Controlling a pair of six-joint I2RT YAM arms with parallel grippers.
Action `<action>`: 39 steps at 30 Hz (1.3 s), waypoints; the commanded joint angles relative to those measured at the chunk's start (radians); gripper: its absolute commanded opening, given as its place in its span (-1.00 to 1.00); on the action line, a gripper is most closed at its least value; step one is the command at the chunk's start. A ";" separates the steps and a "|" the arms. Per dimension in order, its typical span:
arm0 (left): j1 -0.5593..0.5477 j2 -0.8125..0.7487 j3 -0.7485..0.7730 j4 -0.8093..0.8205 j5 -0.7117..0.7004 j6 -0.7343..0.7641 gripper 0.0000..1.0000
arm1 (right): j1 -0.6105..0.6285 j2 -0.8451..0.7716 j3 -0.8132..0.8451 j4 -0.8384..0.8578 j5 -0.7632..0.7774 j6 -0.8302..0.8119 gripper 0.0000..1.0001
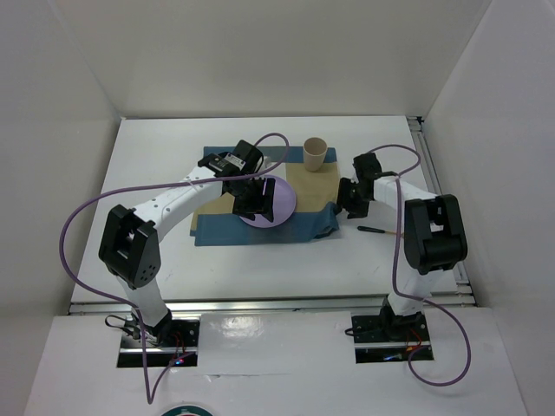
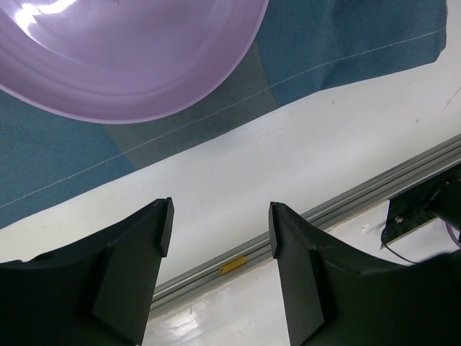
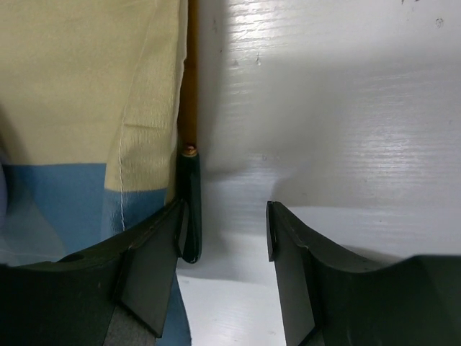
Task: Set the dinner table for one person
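The left fingers (image 1: 257, 204) are hanging spread wide over the near rim of the purple plate (image 1: 284, 201), grasping nothing. If they are heading down from here, I'd worry about them clipping that rim and skidding the plate across the blue-and-tan placemat (image 1: 217, 230). The cup (image 1: 314, 154) is standing upright on the mat's far tan patch. The right fingers (image 1: 349, 204) are standing partly apart at the mat's right edge, clamping nothing. A dark-handled utensil (image 3: 189, 209) is lying just inside one of them, tight along the cloth hem. Closing there, they could be pinching cloth along with the handle and dragging mat, plate and cup. The white desk (image 1: 156, 156) is lying beneath everything.
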 commanded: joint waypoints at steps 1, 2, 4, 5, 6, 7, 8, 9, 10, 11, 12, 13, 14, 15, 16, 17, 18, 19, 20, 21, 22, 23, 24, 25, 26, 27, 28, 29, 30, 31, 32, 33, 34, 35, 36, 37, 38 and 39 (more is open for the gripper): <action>-0.005 0.004 0.027 -0.006 -0.008 0.021 0.44 | 0.017 -0.055 -0.011 0.037 0.003 -0.028 0.18; -0.005 0.004 0.027 -0.006 -0.008 0.021 0.44 | 0.017 -0.043 -0.011 0.028 0.016 -0.028 0.18; -0.005 0.004 0.027 -0.006 0.002 0.021 0.44 | 0.031 -0.031 -0.011 0.028 0.046 -0.028 0.18; -0.005 0.004 0.027 -0.006 0.002 0.021 0.44 | 0.040 -0.019 -0.011 0.017 0.047 -0.028 0.18; -0.005 0.004 0.027 -0.006 0.002 0.021 0.44 | 0.040 -0.019 -0.011 0.017 0.047 -0.028 0.16; -0.005 0.004 0.027 -0.006 0.002 0.021 0.44 | 0.051 -0.019 -0.011 0.017 0.047 -0.028 0.16; -0.005 0.004 0.027 -0.006 0.002 0.021 0.44 | 0.051 -0.019 -0.011 0.030 0.047 -0.019 0.16; -0.005 0.004 0.027 -0.006 0.002 0.021 0.44 | 0.061 -0.019 -0.011 0.030 0.047 -0.019 0.16; -0.005 0.004 0.027 -0.006 0.002 0.021 0.44 | 0.062 -0.019 -0.011 0.030 0.047 -0.019 0.16; -0.005 0.004 0.027 -0.006 0.002 0.021 0.44 | 0.072 -0.019 0.000 0.030 0.033 -0.019 0.16; -0.005 0.004 0.027 -0.006 0.002 0.021 0.44 | 0.090 -0.008 0.000 0.030 0.033 -0.019 0.16; -0.005 0.004 0.027 -0.006 0.002 0.021 0.44 | 0.101 0.001 0.000 0.030 0.033 -0.019 0.16; -0.005 0.004 0.027 -0.006 0.002 0.021 0.44 | 0.112 0.001 0.000 0.030 0.051 -0.019 0.16; -0.005 0.004 0.027 -0.006 0.002 0.021 0.44 | 0.121 0.011 0.009 0.030 0.051 -0.019 0.16; -0.005 0.004 0.027 -0.006 0.002 0.021 0.44 | 0.133 0.023 0.009 0.030 0.062 -0.019 0.16; -0.005 0.004 0.027 -0.006 0.002 0.021 0.44 | 0.134 0.023 0.009 0.021 0.085 -0.007 0.16; -0.005 0.004 0.027 -0.006 0.002 0.021 0.44 | 0.134 0.037 0.018 0.020 0.103 0.009 0.16; -0.005 0.004 0.027 -0.006 0.002 0.021 0.44 | 0.143 0.050 0.018 -0.002 0.123 0.009 0.05; -0.005 0.004 0.027 -0.006 0.002 0.021 0.44 | 0.143 0.051 0.018 -0.012 0.170 0.026 -0.01; -0.005 0.004 0.027 -0.015 0.002 0.021 0.44 | 0.143 0.061 0.029 -0.021 0.195 0.041 -0.09; -0.005 0.004 0.027 -0.016 0.002 0.021 0.44 | 0.143 0.061 0.029 -0.030 0.217 0.041 -0.14; -0.005 0.004 0.027 -0.016 0.002 0.021 0.44 | 0.143 0.061 0.029 -0.041 0.253 0.053 -0.22; -0.005 0.004 0.027 -0.016 0.002 0.021 0.44 | 0.143 0.061 0.029 -0.041 0.267 0.053 -0.28; -0.005 0.004 0.027 -0.016 0.002 0.021 0.44 | 0.143 0.061 0.020 -0.050 0.281 0.053 -0.34; -0.005 0.004 0.027 -0.016 0.002 0.021 0.44 | 0.143 0.038 0.011 -0.050 0.294 0.066 -0.42; -0.005 0.004 0.027 -0.016 0.002 0.021 0.44 | 0.143 0.025 0.010 -0.064 0.316 0.079 -0.59; -0.005 0.004 0.027 -0.016 0.002 0.021 0.44 | 0.143 0.009 0.001 -0.064 0.330 0.079 -0.69; -0.005 0.004 0.027 -0.016 0.002 0.021 0.42 | 0.132 -0.026 0.001 -0.093 0.344 0.096 -0.79; -0.005 0.004 0.027 -0.016 0.002 0.021 0.42 | 0.115 -0.046 -0.011 -0.104 0.355 0.107 -0.94; -0.005 0.004 0.027 -0.016 0.002 0.021 0.42 | 0.106 -0.067 -0.011 -0.104 0.364 0.116 -0.98; -0.005 0.004 0.027 -0.016 -0.007 0.021 0.42 | 0.095 -0.113 -0.026 -0.114 0.364 0.116 -0.98; -0.005 0.004 0.027 -0.016 -0.008 0.021 0.42 | 0.085 -0.135 -0.040 -0.124 0.364 0.116 -0.98; -0.005 0.004 0.027 -0.016 -0.008 0.021 0.42 | 0.075 -0.155 -0.040 -0.124 0.352 0.116 -1.00; -0.005 0.004 0.027 -0.016 -0.008 0.021 0.42 | 0.060 -0.170 -0.040 -0.124 0.352 0.107 -1.00; -0.005 0.004 0.027 -0.016 -0.018 0.021 0.42 | 0.060 -0.192 -0.040 -0.150 0.352 0.107 -1.00; -0.005 0.004 0.027 -0.016 -0.018 0.021 0.42 | 0.051 -0.192 -0.040 -0.160 0.364 0.107 -1.00; -0.005 0.014 0.036 -0.016 -0.018 0.021 0.42 | 0.051 -0.202 -0.040 -0.173 0.376 0.107 -1.00; -0.005 0.014 0.036 -0.016 -0.018 0.021 0.42 | 0.051 -0.215 -0.040 -0.194 0.392 0.119 -1.00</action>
